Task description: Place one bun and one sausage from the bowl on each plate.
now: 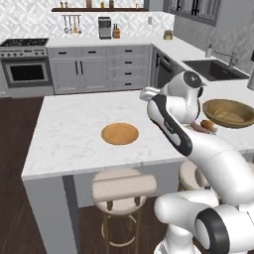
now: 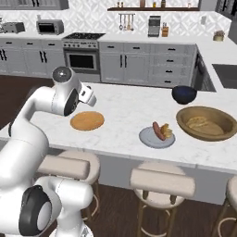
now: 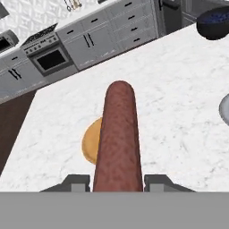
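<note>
One sausage (image 3: 118, 138) is clamped between my fingers (image 3: 76, 182), pointing out over the marble counter (image 1: 74, 129) toward the orange-brown plate (image 3: 91, 144), which lies bare beyond it. To do this well, I judge I should come down centred over that plate and let go low, so the sausage cannot roll off. The grey plate (image 2: 150, 139) to the right already carries a sausage and bun, the wooden bowl (image 2: 207, 122) beside it. The dark bowl (image 2: 184, 94) stands farther back, well clear; nothing blocks me.
</note>
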Controlling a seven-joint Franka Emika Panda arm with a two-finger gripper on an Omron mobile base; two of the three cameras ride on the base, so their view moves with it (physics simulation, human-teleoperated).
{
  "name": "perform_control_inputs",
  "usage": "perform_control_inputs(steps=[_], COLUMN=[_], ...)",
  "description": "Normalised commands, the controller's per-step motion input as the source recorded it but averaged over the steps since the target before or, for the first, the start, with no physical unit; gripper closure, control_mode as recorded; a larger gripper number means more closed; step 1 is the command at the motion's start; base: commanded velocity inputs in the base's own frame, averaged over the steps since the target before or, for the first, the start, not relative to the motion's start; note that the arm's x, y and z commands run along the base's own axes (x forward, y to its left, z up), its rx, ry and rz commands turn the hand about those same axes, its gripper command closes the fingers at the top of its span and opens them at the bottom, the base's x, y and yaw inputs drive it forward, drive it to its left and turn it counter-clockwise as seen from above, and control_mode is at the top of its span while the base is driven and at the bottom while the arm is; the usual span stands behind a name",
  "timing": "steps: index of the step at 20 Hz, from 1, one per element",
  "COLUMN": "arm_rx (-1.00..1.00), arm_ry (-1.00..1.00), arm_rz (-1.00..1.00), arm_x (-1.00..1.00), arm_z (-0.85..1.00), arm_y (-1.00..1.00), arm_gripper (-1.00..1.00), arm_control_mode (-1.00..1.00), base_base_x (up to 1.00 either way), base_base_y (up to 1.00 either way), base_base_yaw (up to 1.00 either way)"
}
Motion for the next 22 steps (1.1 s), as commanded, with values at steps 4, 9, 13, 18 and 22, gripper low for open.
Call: perform_control_inputs(steps=[4, 9, 13, 18, 22], arm_rx=[0.00, 0.00, 0.00, 0.00, 0.00], arm_ry=[0.00, 0.00, 0.00, 0.04, 0.24], arm_rz=[0.00, 0.00, 0.00, -0.01, -0.09], arm_x=[0.00, 0.00, 0.00, 0.17, 0.49], arm_z=[0.00, 0.00, 0.00, -0.09, -0.56], arm_y=[0.00, 0.00, 0.00, -0.01, -0.05], arm_gripper=[1.00, 1.00, 1.00, 1.00, 1.00], arm_control_mode=[1.00, 1.00, 1.00, -1.00, -1.00], base_base_x=[0.13, 0.62, 0.42, 0.24, 0.00], base_base_y=[0.88, 0.19, -0.04, 0.00, 0.00], base_base_yaw=[0.00, -0.01, -0.02, -0.02, 0.00])
